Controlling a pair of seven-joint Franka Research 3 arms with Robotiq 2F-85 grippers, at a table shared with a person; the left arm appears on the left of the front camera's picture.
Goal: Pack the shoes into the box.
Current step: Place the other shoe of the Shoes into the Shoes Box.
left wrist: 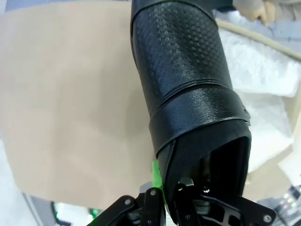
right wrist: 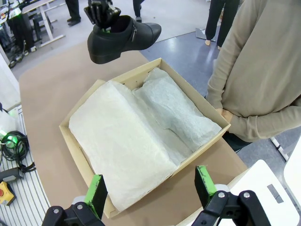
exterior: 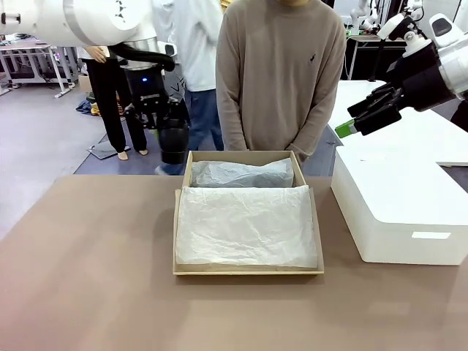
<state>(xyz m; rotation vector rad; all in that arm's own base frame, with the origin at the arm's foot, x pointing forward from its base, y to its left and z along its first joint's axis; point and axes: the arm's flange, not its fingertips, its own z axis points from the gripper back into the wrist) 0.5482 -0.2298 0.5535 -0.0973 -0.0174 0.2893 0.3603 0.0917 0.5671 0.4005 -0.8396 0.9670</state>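
While aloft in the left tool (right wrist: 102, 23), one shoe (right wrist: 123, 38); one box (exterior: 248, 271)

The shoe (left wrist: 188, 84) is glossy black with a fine dotted grain, the box (exterior: 247, 271) plain brown card lined with white tissue (exterior: 245, 227), the table (exterior: 88, 278) tan, the person's sweater (exterior: 281, 80) taupe with a small dark chest emblem, the pads (right wrist: 98, 188) bright green.
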